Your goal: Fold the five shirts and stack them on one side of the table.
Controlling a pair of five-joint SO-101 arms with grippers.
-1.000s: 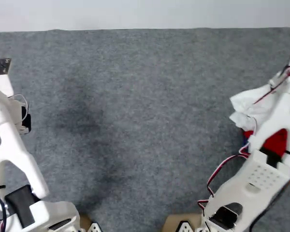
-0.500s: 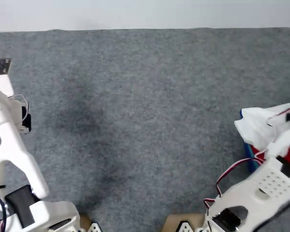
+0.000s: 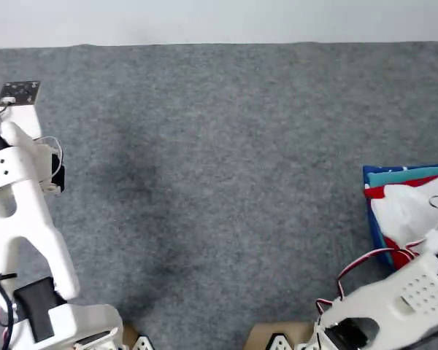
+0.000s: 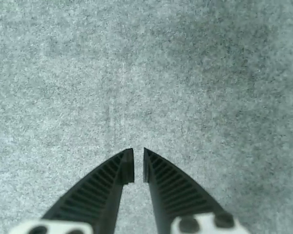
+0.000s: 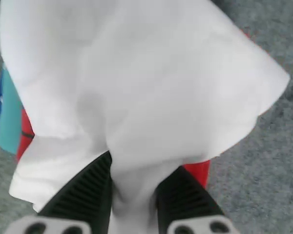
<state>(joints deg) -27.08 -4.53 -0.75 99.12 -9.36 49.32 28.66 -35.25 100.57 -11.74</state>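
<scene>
the right gripper (image 5: 133,187) pinches a bunch of the white shirt (image 5: 136,83) over the stack (image 3: 398,177) at the right, the left gripper (image 4: 135,165) pressed together; the shirt looks light and limp, likely best gripped at a gathered edge.

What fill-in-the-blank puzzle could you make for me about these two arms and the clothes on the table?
1. The right tool is closed on a ___ shirt.
2. Beneath it lies a stack of folded clothes showing blue, teal and ___ layers.
3. The left tool hangs over the bare grey table, holding ___.

Missing words: white; red; nothing.
</scene>
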